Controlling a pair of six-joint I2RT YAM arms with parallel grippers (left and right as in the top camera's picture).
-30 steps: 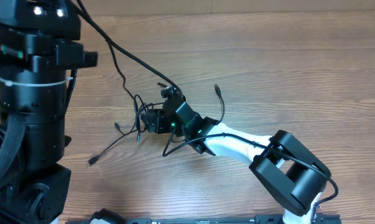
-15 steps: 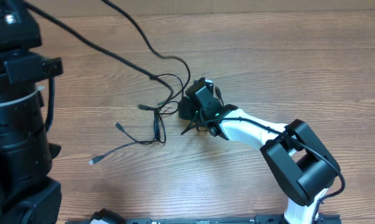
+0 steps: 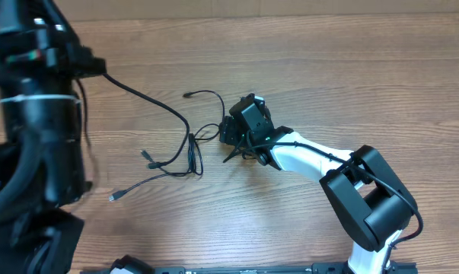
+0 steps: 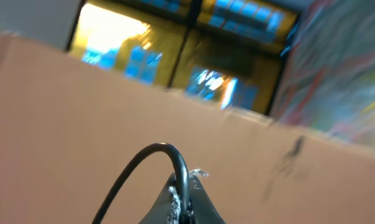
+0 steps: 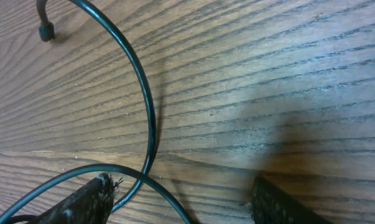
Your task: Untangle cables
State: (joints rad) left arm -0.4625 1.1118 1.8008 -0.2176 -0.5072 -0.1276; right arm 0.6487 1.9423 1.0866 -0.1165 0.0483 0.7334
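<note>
The cables [image 3: 192,154] are thin black cords lying in loose loops at the table's middle, with plug ends at the left [image 3: 113,197] and at the back [image 3: 188,95]. One cable [image 3: 145,100] rises from the loops to my left arm [image 3: 39,114]. In the left wrist view my left gripper [image 4: 187,194] is shut on that cable [image 4: 178,158], held high off the table. My right gripper [image 3: 227,132] sits low at the loops' right edge. In the right wrist view it [image 5: 184,200] stands open, and two crossing cable strands [image 5: 147,124] lie between its fingers [image 5: 91,200].
The wooden table [image 3: 351,68] stretches to the back and right. The bulky black left arm fills the left edge. The white right arm [image 3: 313,156] reaches in from the lower right, with its own thicker wire along it.
The left arm has swung, dragging its held cable leftward and lower. The tangle has spread into looser loops. The right gripper moved right early on, then stayed put.
</note>
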